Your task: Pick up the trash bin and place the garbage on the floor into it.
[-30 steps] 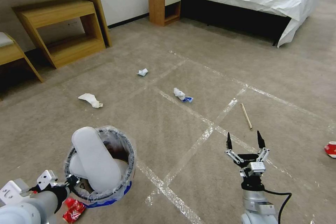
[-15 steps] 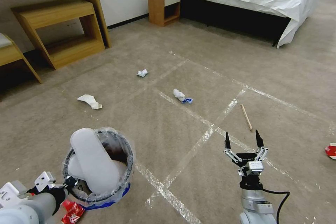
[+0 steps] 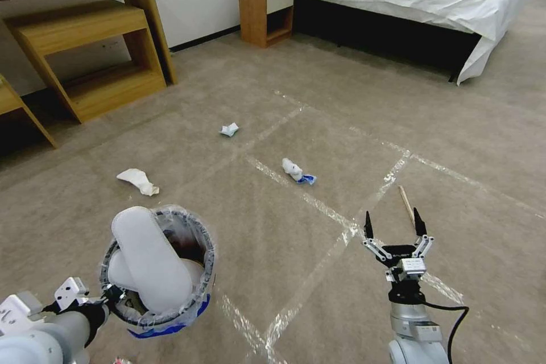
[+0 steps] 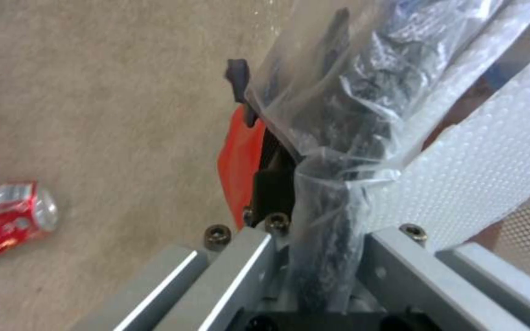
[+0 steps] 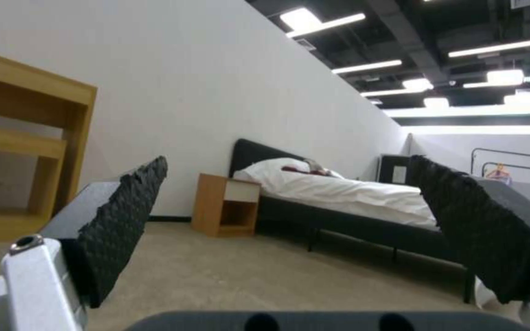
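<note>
The plastic-lined trash bin (image 3: pixel 159 270), two white slippers (image 3: pixel 149 259) standing in it, hung above the carpeted floor (image 3: pixel 273 227), its rim clamped in the left hand (image 3: pixel 111 296). The right hand (image 3: pixel 392 227) hovered wide open and empty near a wooden stick (image 3: pixel 406 203), open carpet ahead.

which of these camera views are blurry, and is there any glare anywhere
Head view: sharp, with glare on the tape crossing the carpet. Left wrist view: soft, the bin liner and red can smeared. Right wrist view: near fingers slightly soft, ceiling lights blown out.
</note>
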Available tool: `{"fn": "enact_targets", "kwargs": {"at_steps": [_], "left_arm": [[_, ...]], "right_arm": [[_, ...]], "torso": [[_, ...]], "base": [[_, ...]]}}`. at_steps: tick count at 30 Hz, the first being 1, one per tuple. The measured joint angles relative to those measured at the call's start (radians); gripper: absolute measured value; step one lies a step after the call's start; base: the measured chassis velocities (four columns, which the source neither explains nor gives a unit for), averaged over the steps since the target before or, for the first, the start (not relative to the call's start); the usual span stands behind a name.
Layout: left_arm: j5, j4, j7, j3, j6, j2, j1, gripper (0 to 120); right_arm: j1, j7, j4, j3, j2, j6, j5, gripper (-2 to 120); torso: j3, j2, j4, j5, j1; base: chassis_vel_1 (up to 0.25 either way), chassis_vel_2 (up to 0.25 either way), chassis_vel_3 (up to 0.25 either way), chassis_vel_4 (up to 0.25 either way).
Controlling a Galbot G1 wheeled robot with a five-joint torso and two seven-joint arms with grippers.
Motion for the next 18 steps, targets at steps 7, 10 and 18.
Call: {"fn": "enact_targets", "kwargs": {"at_steps": [7, 10, 18], "left_arm": [[0.010, 0.001, -0.002, 0.005, -0.010, -0.005, -0.002, 0], [0.011, 0.001, -0.002, 0.005, -0.010, -0.006, -0.001, 0], [0.015, -0.007, -0.005, 0.004, -0.013, -0.016, 0.001, 0]], "right_arm": [[0.012, 0.000, -0.010, -0.007, 0.001, -0.001, -0.011, 100], [0.012, 0.000, -0.012, -0.008, 0.001, -0.001, -0.013, 100], [0.012, -0.001, -0.014, -0.009, -0.003, -0.001, -0.019, 100]], "torso": [[0.000, 0.000, 0.0001, -0.0001, 0.000], [0.000, 0.000, 0.0000, 0.0000, 0.000], [0.000, 0.000, 0.0001, 0.0002, 0.000]], "base": [[-0.174, 0.167, 0.174, -0.183], [-0.198, 0.192, 0.202, -0.204], [-0.193, 0.194, 0.201, -0.201]]}}
